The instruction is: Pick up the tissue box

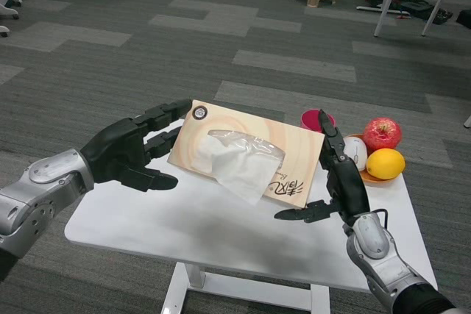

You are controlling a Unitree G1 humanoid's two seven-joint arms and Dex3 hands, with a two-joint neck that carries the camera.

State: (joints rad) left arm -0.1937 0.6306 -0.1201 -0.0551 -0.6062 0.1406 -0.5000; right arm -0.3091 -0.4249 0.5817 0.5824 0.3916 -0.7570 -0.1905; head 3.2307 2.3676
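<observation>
Head view: the tissue box [246,154] hangs tilted above the worktop [221,233], its long axis running from one hand to the other. The left hand [136,154] presses its left end with fingers extended; the right hand [338,178] flattens against its right end. Both sit equally near, squeezing it between them.

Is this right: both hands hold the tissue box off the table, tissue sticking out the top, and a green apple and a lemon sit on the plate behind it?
Nearly. The apple is red, not green, as the head view shows. The rest holds: the left hand and right hand hold the tissue box off the table, tissue sticking out, with the lemon beside the apple on the plate.
</observation>
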